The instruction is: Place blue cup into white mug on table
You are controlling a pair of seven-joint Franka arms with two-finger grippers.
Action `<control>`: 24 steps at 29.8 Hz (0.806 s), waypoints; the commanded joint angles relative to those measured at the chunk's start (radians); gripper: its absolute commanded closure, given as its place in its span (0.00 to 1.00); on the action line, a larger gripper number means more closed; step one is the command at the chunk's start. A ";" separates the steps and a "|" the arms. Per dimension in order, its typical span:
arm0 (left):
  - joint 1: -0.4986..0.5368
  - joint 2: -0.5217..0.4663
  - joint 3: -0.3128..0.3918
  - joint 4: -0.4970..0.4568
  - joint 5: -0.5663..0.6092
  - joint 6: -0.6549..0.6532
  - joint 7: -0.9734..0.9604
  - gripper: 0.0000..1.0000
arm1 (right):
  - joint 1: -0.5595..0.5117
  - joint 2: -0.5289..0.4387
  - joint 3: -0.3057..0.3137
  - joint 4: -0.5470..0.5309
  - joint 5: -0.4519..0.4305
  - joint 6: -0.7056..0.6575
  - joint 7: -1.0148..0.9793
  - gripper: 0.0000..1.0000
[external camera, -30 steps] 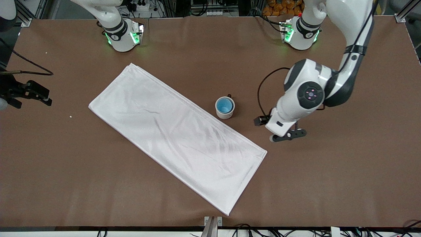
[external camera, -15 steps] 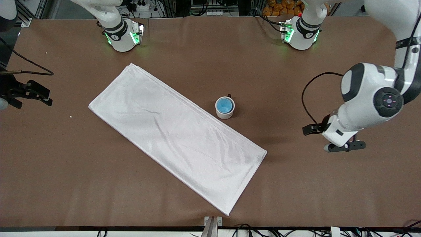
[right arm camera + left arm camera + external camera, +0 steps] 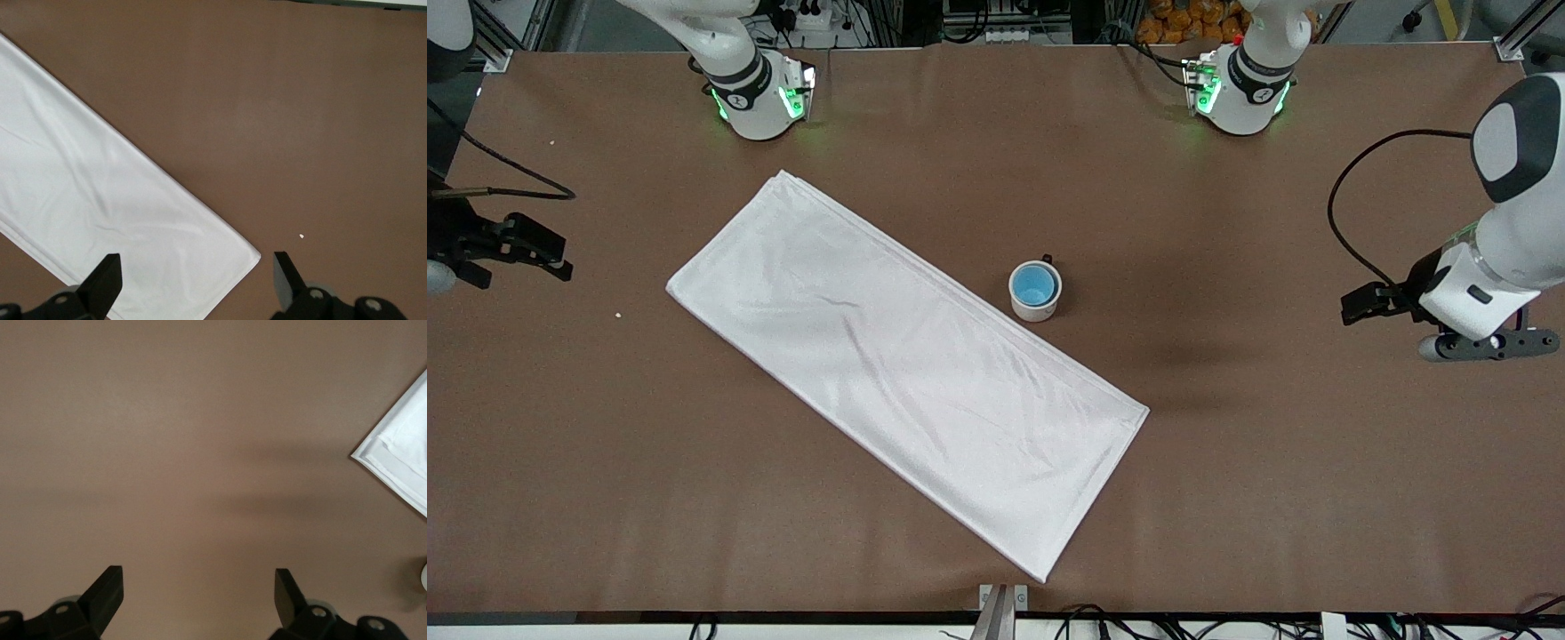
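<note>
Both pincers stand wide open with nothing between their fingers. Left pincer (image 3: 198, 603) hangs over bare brown surface (image 3: 1272, 462) at the left arm's end, well apart from the cups. Right pincer (image 3: 195, 287) hangs over the right arm's end, above a corner of the white cloth (image 3: 898, 364).

Blue cup (image 3: 1035, 285) sits upright inside the white mug (image 3: 1036, 307), its rim just within the mug's rim, and the mug's dark handle (image 3: 1047, 259) points toward the robots' bases. Mug and cup stand near the middle of the surface, just beside the cloth's long edge. Spread flat, the folded cloth runs aslant across the surface, and one of its corners reaches nearly to the edge nearest the front camera.
</note>
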 commanded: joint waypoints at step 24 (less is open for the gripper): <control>-0.090 -0.106 0.085 0.103 -0.006 -0.117 0.020 0.00 | -0.001 -0.028 0.000 0.032 0.018 -0.087 -0.003 0.00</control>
